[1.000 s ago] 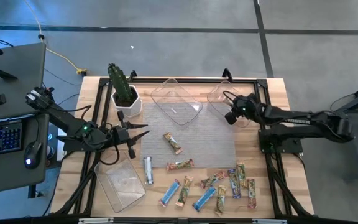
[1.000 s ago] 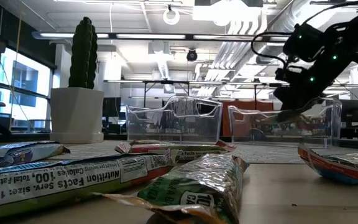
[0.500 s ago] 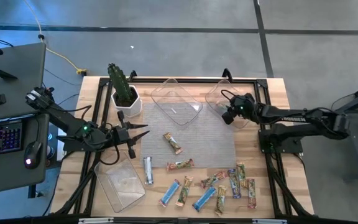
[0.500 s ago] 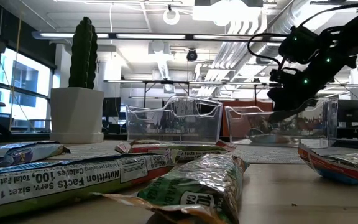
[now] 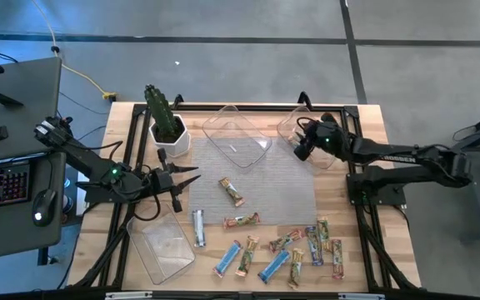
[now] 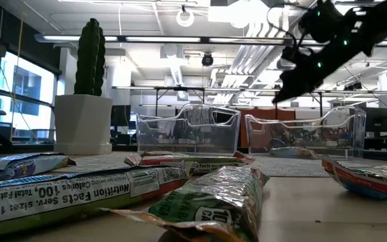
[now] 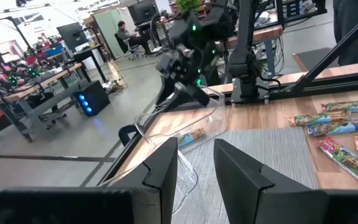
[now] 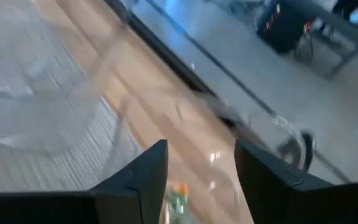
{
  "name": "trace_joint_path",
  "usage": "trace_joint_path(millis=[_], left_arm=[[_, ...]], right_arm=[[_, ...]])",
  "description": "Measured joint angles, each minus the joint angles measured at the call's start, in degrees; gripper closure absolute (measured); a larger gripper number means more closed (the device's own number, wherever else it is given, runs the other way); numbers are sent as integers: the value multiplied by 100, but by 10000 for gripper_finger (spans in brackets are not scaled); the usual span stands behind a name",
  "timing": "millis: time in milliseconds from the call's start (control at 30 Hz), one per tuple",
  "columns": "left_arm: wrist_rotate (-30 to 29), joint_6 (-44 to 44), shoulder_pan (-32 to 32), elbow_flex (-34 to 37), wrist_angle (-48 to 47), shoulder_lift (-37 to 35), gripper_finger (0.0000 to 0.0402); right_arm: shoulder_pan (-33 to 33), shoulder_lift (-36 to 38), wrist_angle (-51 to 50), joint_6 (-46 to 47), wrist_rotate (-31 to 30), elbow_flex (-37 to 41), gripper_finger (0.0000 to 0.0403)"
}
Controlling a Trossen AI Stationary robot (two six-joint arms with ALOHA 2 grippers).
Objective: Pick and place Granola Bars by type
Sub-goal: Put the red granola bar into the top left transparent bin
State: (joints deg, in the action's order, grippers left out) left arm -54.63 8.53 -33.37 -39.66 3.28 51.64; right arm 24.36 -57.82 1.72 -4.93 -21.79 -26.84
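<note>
Granola Bars (image 5: 283,247) lie scattered on the wooden table (image 5: 365,125), most in a loose cluster along the near edge, with 2 more on the grey mat (image 5: 290,179) — well apart from both sets of fingers. 1 bar (image 7: 191,135) rests inside the clear tray (image 5: 294,129) at the far right corner, directly below the right gripper (image 5: 301,146). That gripper hangs above the tray's rim with its 2 fingers (image 8: 143,177) spread apart and nothing between them; the bar in the tray sits loose under the fingertips. A second clear tray (image 5: 236,133) stands next to the first, farther from the right fingers. The left gripper (image 5: 192,177) hovers over the left side of the mat, its fingers (image 7: 166,171) parted by a narrow gap and empty, pointing across the mat. A third clear tray (image 5: 163,246) lies at the near left, beside the left arm, and a potted cactus (image 5: 165,121) stands behind it at the far left corner.
</note>
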Motion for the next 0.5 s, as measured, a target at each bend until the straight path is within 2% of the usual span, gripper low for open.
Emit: trace_joint_path(millis=[333, 500], left_arm=[[-2, -2, 0, 0, -4, 0, 301], [-2, -2, 1, 0, -34, 0, 301]], right_arm=[[-899, 131, -828, -464, 44, -977, 237], [-1618, 129, -877, -1034, 427, -1095, 237]])
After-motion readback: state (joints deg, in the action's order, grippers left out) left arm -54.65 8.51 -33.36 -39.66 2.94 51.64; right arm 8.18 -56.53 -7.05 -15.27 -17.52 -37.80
